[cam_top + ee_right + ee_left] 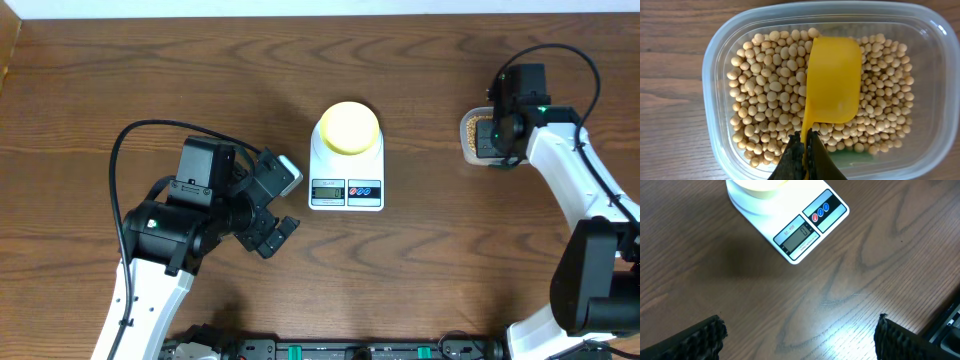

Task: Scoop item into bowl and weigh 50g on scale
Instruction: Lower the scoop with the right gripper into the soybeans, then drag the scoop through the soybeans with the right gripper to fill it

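Observation:
The white scale (345, 172) stands mid-table with the pale-yellow bowl (348, 128) on its platform. The wrist view shows the scale's display edge (799, 234) and part of the bowl (759, 184). My left gripper (288, 206) hovers open over bare wood left of the scale, its fingers (704, 340) wide apart with nothing between them. My right gripper (805, 146) is shut on the handle of a bright yellow scoop (834, 80). The scoop is over the tan beans (767, 100) in a clear tub (710, 95). No beans show on the scoop.
The clear tub (472, 135) sits at the right of the table, partly under my right arm (560, 170). Bare wooden tabletop (840, 290) lies between the scale and the left gripper. Arm bases line the front edge (330, 350).

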`<control>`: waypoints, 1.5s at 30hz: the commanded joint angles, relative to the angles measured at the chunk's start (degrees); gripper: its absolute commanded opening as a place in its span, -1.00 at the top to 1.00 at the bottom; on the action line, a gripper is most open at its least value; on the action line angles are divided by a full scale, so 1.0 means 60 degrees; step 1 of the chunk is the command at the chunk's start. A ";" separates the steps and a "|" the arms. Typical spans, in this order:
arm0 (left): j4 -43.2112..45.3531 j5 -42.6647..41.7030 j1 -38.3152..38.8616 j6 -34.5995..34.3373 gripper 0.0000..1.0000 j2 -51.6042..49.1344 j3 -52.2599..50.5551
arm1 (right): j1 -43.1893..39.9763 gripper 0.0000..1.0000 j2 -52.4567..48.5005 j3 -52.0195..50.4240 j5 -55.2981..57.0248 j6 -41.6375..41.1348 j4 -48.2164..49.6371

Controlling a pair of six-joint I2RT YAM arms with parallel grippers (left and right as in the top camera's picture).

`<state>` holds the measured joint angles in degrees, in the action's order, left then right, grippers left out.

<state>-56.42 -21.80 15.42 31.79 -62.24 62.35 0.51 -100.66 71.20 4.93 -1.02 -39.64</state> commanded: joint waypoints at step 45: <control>-0.0015 -0.0113 -0.0040 0.0095 -0.94 0.0029 0.0087 | -0.3078 0.98 -0.0102 -0.0011 -0.5923 -0.0681 -0.1286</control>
<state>-56.42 -21.80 15.42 31.79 -62.24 62.35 -17.37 -100.88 71.44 -28.56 -4.56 -46.70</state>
